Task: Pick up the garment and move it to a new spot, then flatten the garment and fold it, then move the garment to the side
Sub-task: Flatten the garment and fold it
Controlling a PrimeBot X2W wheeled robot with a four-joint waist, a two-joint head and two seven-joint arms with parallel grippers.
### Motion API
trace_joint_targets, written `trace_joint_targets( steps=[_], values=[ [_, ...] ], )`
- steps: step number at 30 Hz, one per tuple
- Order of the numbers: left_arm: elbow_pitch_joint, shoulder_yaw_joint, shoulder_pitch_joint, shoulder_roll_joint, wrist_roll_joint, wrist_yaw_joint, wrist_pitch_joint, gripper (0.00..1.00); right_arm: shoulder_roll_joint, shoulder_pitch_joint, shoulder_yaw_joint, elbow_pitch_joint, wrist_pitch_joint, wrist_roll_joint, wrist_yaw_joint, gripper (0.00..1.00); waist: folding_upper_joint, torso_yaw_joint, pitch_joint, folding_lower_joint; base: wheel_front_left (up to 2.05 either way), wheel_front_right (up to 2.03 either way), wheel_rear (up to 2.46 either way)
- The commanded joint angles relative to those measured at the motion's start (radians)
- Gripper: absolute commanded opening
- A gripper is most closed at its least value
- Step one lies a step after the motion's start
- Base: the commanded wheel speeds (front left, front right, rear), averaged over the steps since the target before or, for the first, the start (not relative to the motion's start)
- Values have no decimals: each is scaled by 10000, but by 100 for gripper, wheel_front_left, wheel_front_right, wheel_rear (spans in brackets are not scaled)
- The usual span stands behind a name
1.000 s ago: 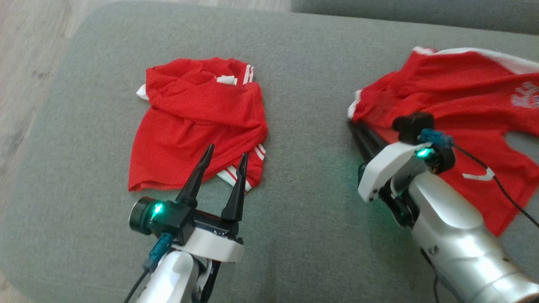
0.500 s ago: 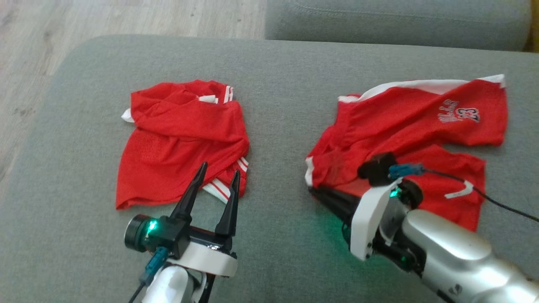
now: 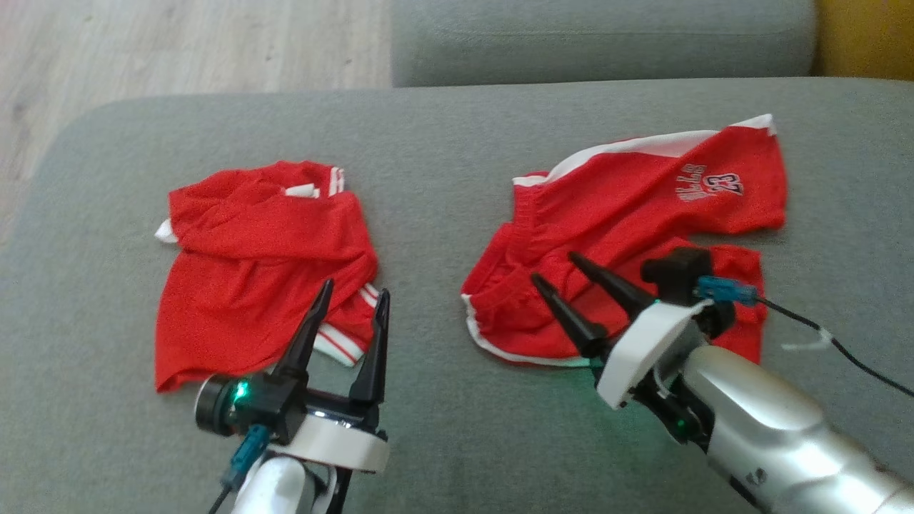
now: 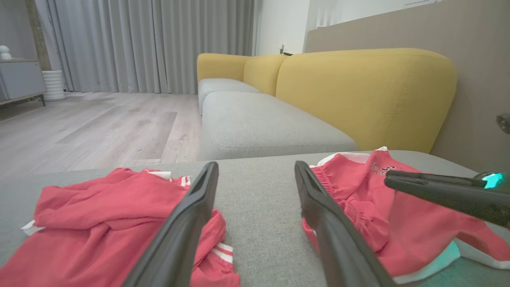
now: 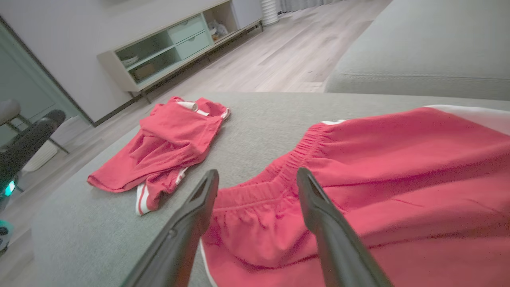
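Garment [image 3: 643, 207] lies loose on the sofa cushion [image 3: 443, 128], nothing gripped.
At 7 o'clock in the head view the left end effector [image 3: 357, 287] is wide open and empty, its tips over a second red garment [image 3: 257, 264]. At 4 o'clock the right end effector [image 3: 553, 266] is also spread wide and holds nothing, above the waistband [image 3: 493, 250] of the garment, which lies crumpled at 2 o'clock. The garment looks light, limp and slippery, so it is better to pinch a waistband corner.

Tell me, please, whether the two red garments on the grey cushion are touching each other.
Apart. The head view shows a bare strip of grey cushion between the crumpled red garment and the red shorts.
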Motion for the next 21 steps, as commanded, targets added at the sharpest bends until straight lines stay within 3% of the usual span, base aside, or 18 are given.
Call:
trace_joint_targets(
  steps=[1,7,13,18,21],
  values=[
    [-371,452,-81,72,46,24,-80,100,82,367,-542,-54,-329,-229,-7,100,-1,-397,-236,0,0,0,0],
    [-458,680,134,103,28,34,-80,100,120,1187,-2188,168,-650,-1101,-7,100,-1,-973,-540,0,0,0,0],
    [-558,841,280,109,46,-16,-80,100,451,2442,-4884,91,-762,-2609,-7,100,-1,-1509,-674,0,0,0,0],
    [-581,833,290,93,88,-85,-80,100,1433,3806,-7387,-560,-779,-4495,-7,100,-1,-1713,-578,0,0,0,0],
    [-561,820,251,84,123,-119,-80,100,2103,4537,-8346,-974,-780,-5527,-7,100,-1,-1748,-499,0,0,0,0]
  ],
)
